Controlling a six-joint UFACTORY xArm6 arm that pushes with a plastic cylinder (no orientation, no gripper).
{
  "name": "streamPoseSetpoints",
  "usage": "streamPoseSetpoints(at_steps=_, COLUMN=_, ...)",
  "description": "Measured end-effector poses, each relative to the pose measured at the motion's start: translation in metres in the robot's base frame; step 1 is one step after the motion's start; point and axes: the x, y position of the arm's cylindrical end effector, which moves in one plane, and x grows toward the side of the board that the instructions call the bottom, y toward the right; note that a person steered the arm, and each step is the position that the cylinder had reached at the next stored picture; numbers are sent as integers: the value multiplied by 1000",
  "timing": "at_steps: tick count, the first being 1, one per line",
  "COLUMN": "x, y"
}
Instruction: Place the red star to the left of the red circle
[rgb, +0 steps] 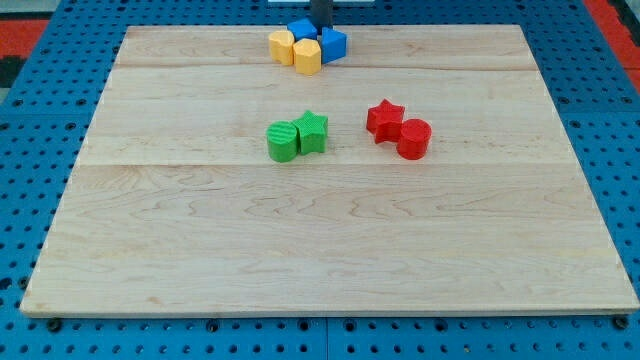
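Note:
The red star (384, 119) lies right of the board's middle, touching the red circle (413, 138) on that circle's upper left. My rod comes down at the view's top, and my tip (321, 28) is among the blue blocks at the board's far edge, well away from the red blocks.
A green circle (283, 142) and a green star (312, 131) touch each other left of the red pair. At the top edge sit two yellow blocks (295, 49) and two blue blocks (331, 44) in a cluster. The wooden board (320, 240) lies on a blue pegboard.

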Motion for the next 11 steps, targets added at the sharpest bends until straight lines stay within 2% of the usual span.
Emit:
streamPoseSetpoints(at_steps=1, x=4, y=89)
streamPoseSetpoints(at_steps=2, x=47, y=119)
streamPoseSetpoints(at_steps=3, x=65, y=120)
streamPoseSetpoints(at_steps=5, x=76, y=113)
streamPoseSetpoints(at_steps=6, x=128, y=128)
streamPoseSetpoints(at_steps=7, x=166, y=99)
streamPoseSetpoints(at_steps=9, x=186, y=21)
streamPoseSetpoints(at_steps=11, x=219, y=87)
